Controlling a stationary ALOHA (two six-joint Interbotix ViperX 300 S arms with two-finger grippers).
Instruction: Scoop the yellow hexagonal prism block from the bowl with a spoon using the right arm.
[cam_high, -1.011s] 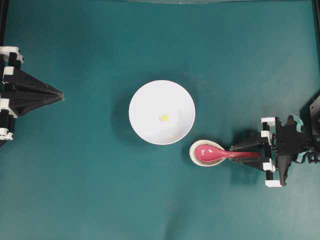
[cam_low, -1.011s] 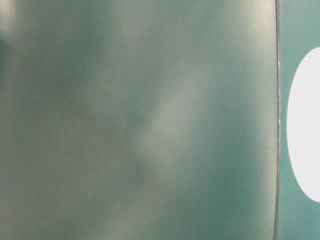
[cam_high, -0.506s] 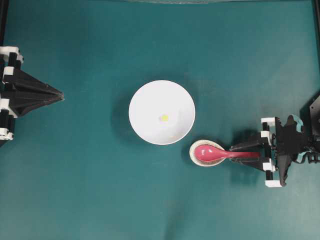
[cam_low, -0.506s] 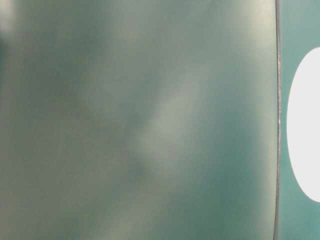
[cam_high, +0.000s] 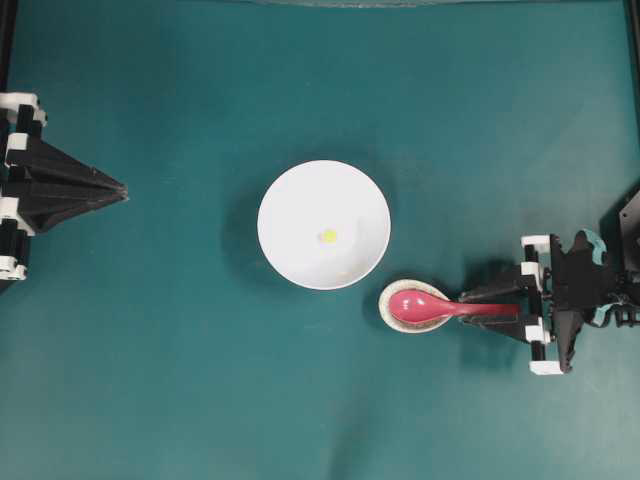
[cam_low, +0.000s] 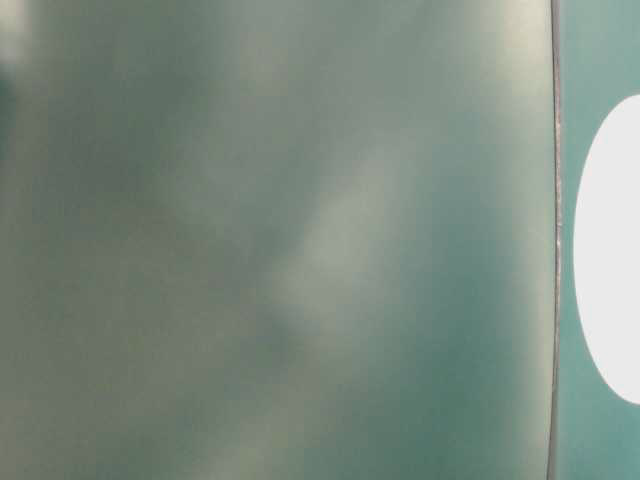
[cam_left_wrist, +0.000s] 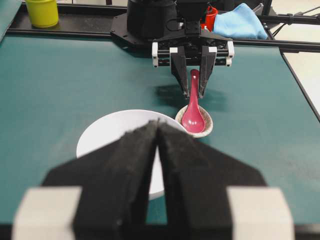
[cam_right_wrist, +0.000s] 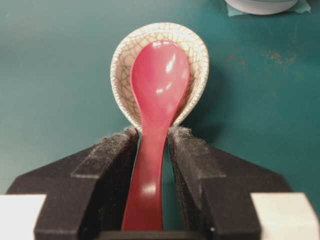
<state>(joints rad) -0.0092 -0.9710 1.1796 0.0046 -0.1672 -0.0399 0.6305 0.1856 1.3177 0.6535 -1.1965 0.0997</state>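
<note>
Right gripper straddles the spoon handle on its rest

The right gripper (cam_right_wrist: 152, 145) has its two black padded fingers (cam_right_wrist: 112, 165) set on either side of the handle of the spoon (cam_right_wrist: 157, 90). The left pad lies against the handle or very nearly so; on the right a thin strip of green shows between pad and handle, so the jaws stand partly open around the handle and a firm grip cannot be told from the pictures. The spoon's pink-red scoop sits inside a small crackle-glazed spoon rest (cam_right_wrist: 122, 55), with the handle running straight back between the fingers.

Seen from overhead, the right gripper (cam_high: 500, 308) reaches in from the right edge, and the spoon (cam_high: 420, 306) and spoon rest (cam_high: 384, 300) lie just below and to the right of the bowl (cam_high: 290, 190), close to its rim but apart from it. The yellow block (cam_high: 329, 236) lies on the bowl's floor, near the middle, well apart from the spoon.

The left gripper (cam_high: 122, 188) sits at the left edge of the green table (cam_high: 180, 380), far from the bowl, its two pointed fingers (cam_left_wrist: 130, 170) pressed together with nothing between them. Beyond the table's far edge in the left wrist view stand a yellow cup (cam_left_wrist: 42, 12) and a blue cloth (cam_left_wrist: 240, 22). The table-level view is a blur of green with a white shape at its right side.
</note>
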